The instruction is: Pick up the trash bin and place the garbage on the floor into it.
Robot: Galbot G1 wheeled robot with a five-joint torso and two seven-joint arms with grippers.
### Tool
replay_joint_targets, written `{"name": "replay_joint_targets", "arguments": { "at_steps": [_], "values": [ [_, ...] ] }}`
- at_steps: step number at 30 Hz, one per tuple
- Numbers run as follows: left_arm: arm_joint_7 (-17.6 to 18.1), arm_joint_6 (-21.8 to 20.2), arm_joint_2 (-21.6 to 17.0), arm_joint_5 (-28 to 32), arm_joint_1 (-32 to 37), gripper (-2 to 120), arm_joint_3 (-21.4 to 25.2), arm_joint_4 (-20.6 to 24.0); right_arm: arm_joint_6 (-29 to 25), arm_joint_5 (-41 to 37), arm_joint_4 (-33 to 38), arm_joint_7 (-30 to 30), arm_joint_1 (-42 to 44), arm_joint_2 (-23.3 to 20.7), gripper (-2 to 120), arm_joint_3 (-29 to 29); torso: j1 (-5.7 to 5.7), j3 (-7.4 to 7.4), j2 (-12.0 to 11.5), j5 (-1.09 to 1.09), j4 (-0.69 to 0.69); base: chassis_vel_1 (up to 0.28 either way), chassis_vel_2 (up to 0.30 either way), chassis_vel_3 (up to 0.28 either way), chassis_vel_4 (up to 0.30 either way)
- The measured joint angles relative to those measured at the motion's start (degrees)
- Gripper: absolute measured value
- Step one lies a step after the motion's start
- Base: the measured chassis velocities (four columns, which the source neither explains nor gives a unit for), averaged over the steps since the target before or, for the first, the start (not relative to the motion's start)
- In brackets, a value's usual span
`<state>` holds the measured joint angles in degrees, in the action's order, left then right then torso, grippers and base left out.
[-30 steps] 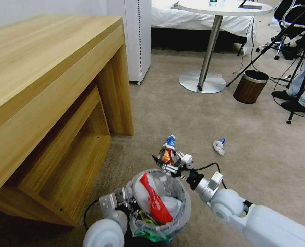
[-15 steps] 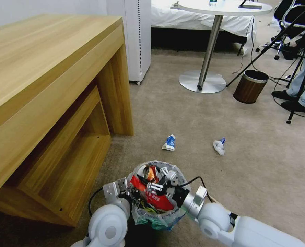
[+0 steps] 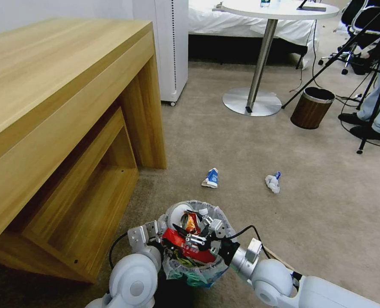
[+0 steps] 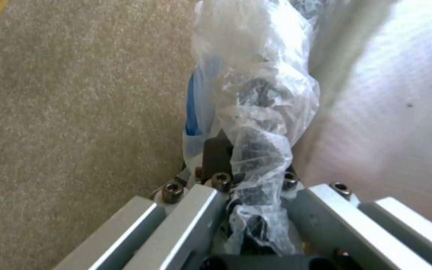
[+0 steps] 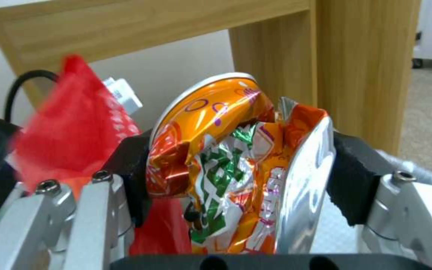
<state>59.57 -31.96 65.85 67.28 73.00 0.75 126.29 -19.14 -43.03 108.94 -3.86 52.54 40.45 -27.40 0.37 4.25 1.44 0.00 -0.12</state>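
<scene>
Right gripper (image 3: 197,232) is over the mouth of the trash bin (image 3: 194,273) with a crushed can (image 5: 231,165) pinched between its two dark pads (image 5: 352,176), orange and green foil bulging out of the grip. That puts us at the drop: the can is above the bag, and what the next move calls for, by my reading, is simply spreading those fingers so it falls among the rubbish already inside, beside the red wrapper (image 3: 185,250) and a white slipper (image 3: 178,212). The forearm reaches in low from the robot's right side, wrist held level and pointing inward over the rim.

Left gripper (image 4: 248,180) sits at the bin's near-left side, clamped on the rim with crinkled clear bag (image 4: 261,112) bunched between its fingers, a strip of blue showing behind the plastic. It looks to be carrying the bin just off the floor (image 3: 284,149), though the base is hard to make out from above.

Out on the beige carpet, well ahead of the bin, a blue-white carton (image 3: 210,178) and a crumpled white paper (image 3: 272,183) are not yet collected. A wooden desk (image 3: 61,107) stands to the left, a brown bin (image 3: 311,108) far off right.
</scene>
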Motion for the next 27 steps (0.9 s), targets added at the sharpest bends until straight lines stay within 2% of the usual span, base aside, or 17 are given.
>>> {"name": "replay_joint_targets", "arguments": {
  "at_steps": [2, 4, 5, 8, 17, 27],
  "values": [
    [-0.02, -0.05, -0.01, -0.1, 0.18, 0, -0.01, 0.01, -0.25, -0.18, -0.1, -0.95, 0.1, -0.27, 69, 0.29, 0.0, 0.0, 0.0, 0.01, 0.0, 0.0, 0.0, 0.0, 0.0],
    [-0.04, -0.08, -0.12, -0.12, 0.23, 0, -0.01, 0.2, -0.16, -0.81, -0.18, -2.7, 0.46, -0.81, 79, 1.02, 0.0, 0.0, 0.0, 0.0, 0.0, 0.0, 0.0, 0.0, 0.0],
    [-0.04, -0.08, -0.12, -0.12, 0.23, 0, -0.01, 0.2, -0.16, -0.81, -0.18, -2.7, 0.46, -0.81, 79, 1.02, 0.0, 0.0, 0.0, 0.0, 0.0, 0.0, 0.0, 0.0, 0.0],
    [-0.03, -0.12, -0.25, -0.15, 0.38, 0, -0.02, 0.3, 0.06, -0.77, -0.17, -3.14, 0.75, -1.12, 95, 1.62, 0.0, 0.0, 0.0, 0.01, 0.0, 0.0, 0.0, 0.0, 0.0],
    [0.25, -0.25, -0.75, 0.11, 0.09, 0, -0.07, 0.55, 0.13, -0.77, -0.61, -2.29, 0.06, -1.08, 100, 2.29, 0.0, 0.0, 0.0, 0.01, 0.0, 0.0, 0.0, 0.0, 0.0],
    [0.52, -1.07, -1.36, 1.24, -0.07, 0, 0.34, 1.23, 1.31, -5.28, 2.58, -0.52, -2.4, -1.53, 100, 10.24, 0.0, 0.0, 0.0, 0.0, 0.01, 0.0, 0.0, 0.0, 0.0]
  ]
}}
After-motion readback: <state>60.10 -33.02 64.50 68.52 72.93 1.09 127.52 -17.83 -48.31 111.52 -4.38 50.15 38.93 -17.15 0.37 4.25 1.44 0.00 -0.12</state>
